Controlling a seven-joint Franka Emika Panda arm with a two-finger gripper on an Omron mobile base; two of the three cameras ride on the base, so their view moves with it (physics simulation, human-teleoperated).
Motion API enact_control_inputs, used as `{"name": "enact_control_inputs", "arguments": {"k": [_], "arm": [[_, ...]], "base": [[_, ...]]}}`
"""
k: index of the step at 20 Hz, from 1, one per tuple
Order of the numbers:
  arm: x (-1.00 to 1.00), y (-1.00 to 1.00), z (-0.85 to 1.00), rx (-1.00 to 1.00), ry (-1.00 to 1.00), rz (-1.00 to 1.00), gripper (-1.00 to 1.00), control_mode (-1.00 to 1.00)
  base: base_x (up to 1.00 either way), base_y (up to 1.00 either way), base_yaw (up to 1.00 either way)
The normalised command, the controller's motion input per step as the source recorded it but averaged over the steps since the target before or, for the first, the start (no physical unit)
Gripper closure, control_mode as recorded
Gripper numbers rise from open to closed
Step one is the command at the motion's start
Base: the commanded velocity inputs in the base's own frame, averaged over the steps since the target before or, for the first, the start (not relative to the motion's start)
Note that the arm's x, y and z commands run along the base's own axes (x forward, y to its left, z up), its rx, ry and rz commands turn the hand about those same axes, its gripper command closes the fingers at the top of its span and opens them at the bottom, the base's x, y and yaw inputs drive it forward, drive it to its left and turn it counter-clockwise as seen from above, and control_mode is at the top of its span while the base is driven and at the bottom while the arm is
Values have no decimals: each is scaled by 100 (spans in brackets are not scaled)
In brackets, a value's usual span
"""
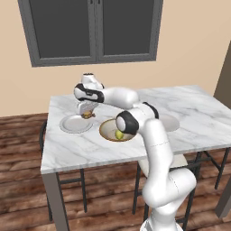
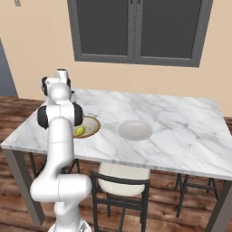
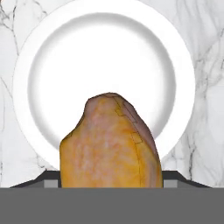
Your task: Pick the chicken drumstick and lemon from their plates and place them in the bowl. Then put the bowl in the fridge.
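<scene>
Drumstick transfer is the step in hand. In the left base view the pincer (image 1: 87, 113) sits left of centre, above the left plate (image 1: 68, 125), pinching the chicken drumstick (image 1: 88, 115). The hand view confirms the grip: the drumstick fills the lower centre between the finger tips, with the white plate behind it. Whether the drumstick is clear of the plate surface cannot be told for certain.

The lemon (image 1: 119, 134) already lies in the bowl (image 1: 106, 127), at the centre of the left base view, just right of the left plate. The second plate (image 2: 134, 130), at the centre of the right base view, carries nothing. Both plates and the bowl rest on the marble worktop (image 1: 203, 122).

The next move calls for carrying the drumstick sideways over the tan rim, lowering it beside the lemon, then spreading the pincer. The bowl is not yet gripped, so the fridge step remains outstanding.
</scene>
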Motion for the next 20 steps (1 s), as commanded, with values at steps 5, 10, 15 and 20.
{"name": "enact_control_inputs", "arguments": {"k": [5,10,15,20], "arm": [[-43,-59,4,0,-4,-1,100,-100],[-41,-60,5,0,-4,-5,100,-100],[-44,-46,2,0,0,-7,100,-100],[-47,-36,0,0,0,-9,100,-100]], "base": [[0,0,0],[0,0,0],[0,0,0],[0,0,0]]}}
